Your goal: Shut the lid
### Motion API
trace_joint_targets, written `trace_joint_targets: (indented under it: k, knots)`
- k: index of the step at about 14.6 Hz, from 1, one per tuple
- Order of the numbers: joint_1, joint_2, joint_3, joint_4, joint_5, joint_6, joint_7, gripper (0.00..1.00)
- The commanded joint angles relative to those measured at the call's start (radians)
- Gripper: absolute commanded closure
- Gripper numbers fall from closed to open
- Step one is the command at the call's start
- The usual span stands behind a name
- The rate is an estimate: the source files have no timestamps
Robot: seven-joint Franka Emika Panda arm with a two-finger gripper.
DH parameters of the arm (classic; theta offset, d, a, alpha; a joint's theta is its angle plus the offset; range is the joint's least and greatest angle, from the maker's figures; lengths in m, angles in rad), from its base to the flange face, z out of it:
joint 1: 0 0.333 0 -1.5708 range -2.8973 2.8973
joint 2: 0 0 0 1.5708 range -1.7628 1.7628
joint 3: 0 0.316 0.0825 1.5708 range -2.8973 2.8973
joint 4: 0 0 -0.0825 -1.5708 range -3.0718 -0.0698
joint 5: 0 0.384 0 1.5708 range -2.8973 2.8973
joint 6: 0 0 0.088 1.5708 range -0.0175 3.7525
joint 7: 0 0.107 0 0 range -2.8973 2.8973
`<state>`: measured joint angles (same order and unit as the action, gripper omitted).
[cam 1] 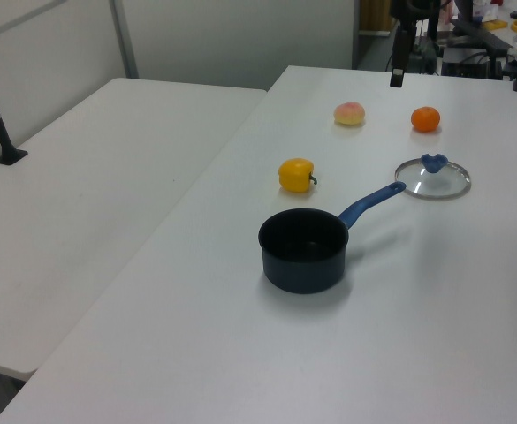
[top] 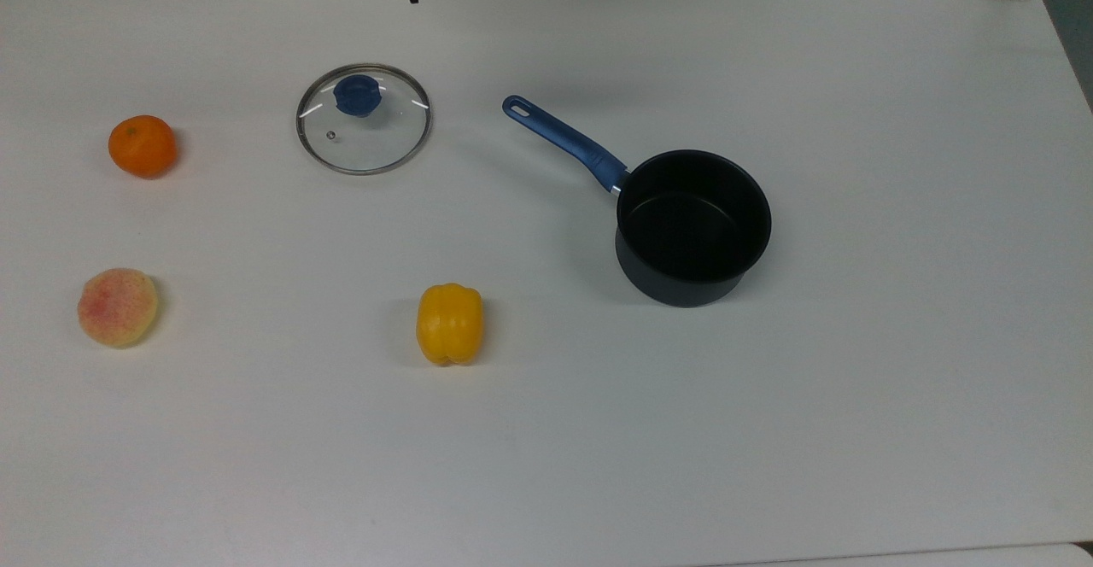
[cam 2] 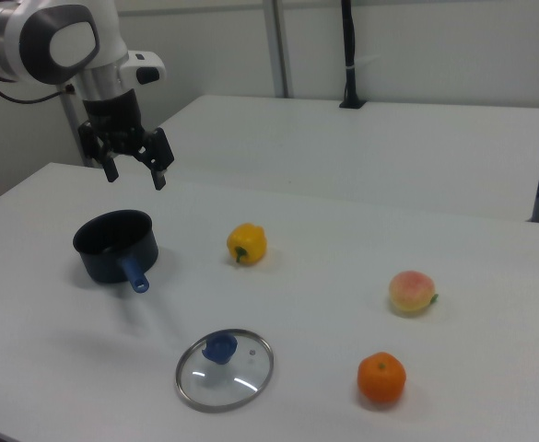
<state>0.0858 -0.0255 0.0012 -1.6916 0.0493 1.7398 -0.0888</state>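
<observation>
The lid (top: 364, 119), round clear glass with a thin metal rim and blue knob, lies flat, knob up, on the tabletop (top: 546, 430), off the saucepan (top: 692, 225), at the saucepan's ten o'clock in the top view.

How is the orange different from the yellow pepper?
The orange is round and orange; the yellow pepper is yellow, longer and lumpy. In the top view, the orange sits near the table's left edge, left of the lid, while the pepper lies nearer the middle, between the lid and the saucepan and lower down. Both rest on the white table, untouched, away from the gripper.
</observation>
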Motion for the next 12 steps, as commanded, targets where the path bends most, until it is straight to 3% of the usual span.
trace_joint_targets:
  k: [1, 12]
  knots:
    - [-0.008, -0.017, 0.005, -0.025, -0.003, 0.02, -0.012, 0.0]
    - [-0.031, -0.014, 0.0, -0.036, -0.003, 0.02, -0.026, 0.0]
